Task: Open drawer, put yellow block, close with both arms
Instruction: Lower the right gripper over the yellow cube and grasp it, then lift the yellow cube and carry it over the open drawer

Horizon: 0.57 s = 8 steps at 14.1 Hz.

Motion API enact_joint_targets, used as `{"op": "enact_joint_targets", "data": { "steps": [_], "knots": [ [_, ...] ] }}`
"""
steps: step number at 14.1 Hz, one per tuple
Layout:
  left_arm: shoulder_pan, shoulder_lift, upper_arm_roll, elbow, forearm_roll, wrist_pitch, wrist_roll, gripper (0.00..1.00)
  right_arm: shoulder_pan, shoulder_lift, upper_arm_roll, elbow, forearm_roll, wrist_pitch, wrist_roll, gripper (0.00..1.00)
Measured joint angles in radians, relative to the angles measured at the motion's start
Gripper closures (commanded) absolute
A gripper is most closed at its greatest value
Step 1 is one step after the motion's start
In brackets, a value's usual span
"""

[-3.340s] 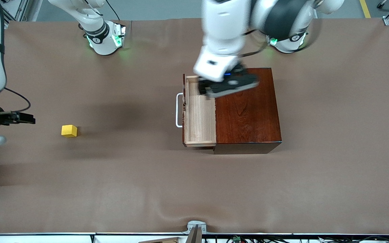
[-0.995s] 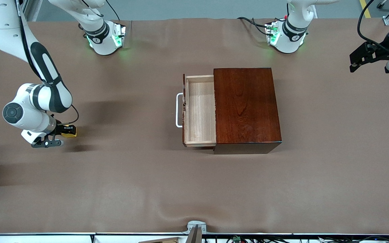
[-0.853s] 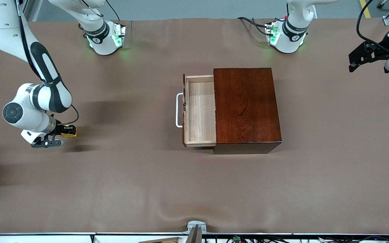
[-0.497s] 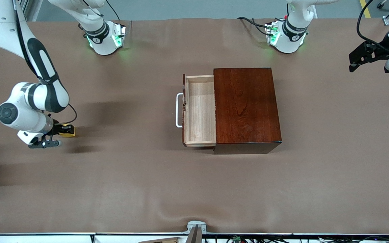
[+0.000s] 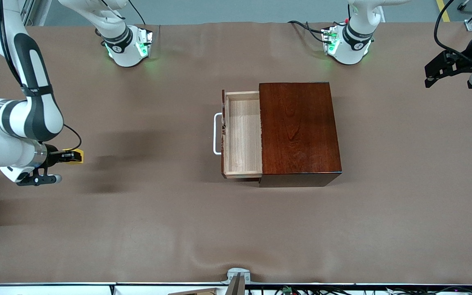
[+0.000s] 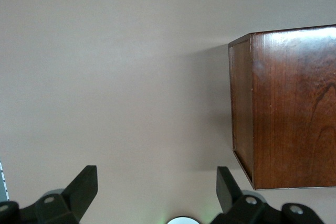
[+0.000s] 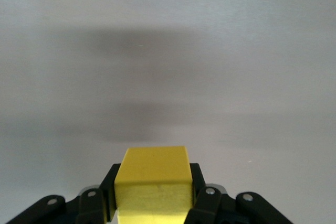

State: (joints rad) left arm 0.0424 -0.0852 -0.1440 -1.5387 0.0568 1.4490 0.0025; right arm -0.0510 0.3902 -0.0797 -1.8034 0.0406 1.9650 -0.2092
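While the left gripper [image 6: 152, 195] waits wide open, empty | we see the right gripper [image 7: 152, 195] clamping the yellow block [image 7: 153, 181] on flat faces; probably light, rigid; drawer [image 5: 242, 133] open

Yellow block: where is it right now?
The yellow block is clamped in the right claw, up over bare table at the right arm's end, well away from the open drawer; the right wrist view shows fingers pinching it.

I count two robot arms, two grippers, one wooden box [image 5: 299, 129] with one open drawer [image 5: 242, 135], and one yellow block [image 5: 76, 156].
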Motion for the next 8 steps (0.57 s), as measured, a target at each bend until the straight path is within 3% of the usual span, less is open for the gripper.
{"op": "enact_joint_targets", "data": {
  "steps": [8],
  "knots": [
    [0.000,0.000,0.000,-0.001,0.000,0.000,0.000,0.00,0.114,-0.019,0.004,0.084,0.031,-0.121,0.269,1.00]
  ]
}}
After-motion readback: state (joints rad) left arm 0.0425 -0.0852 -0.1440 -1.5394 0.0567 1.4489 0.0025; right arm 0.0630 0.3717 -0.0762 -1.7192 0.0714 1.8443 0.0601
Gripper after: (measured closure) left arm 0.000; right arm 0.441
